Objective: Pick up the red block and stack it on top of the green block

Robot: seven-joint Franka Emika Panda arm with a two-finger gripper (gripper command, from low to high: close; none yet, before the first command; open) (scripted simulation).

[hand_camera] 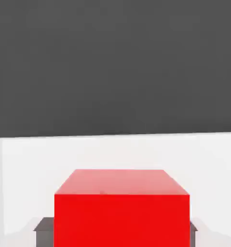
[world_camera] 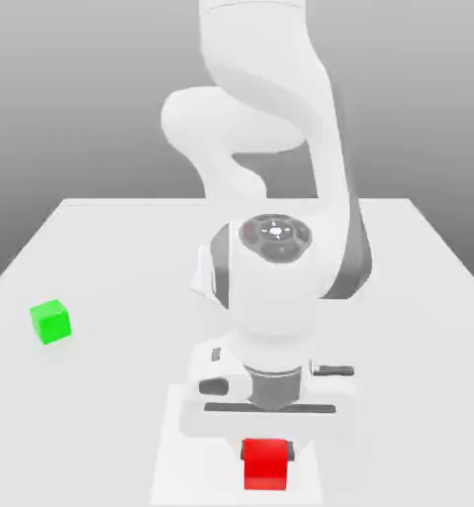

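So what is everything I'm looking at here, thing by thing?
red block: one, red, on the table at the near edge, between the gripper's fingers
green block: one, green, on the table toward the exterior view's left, apart from the arm
table: one, white, under both blocks
arm: one, white, bent down over the red block
gripper: one, white with dark fingers, shut on the red block

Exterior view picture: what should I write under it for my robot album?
The white arm's gripper clamps the red block on the table, green block waiting off toward the exterior view's left.
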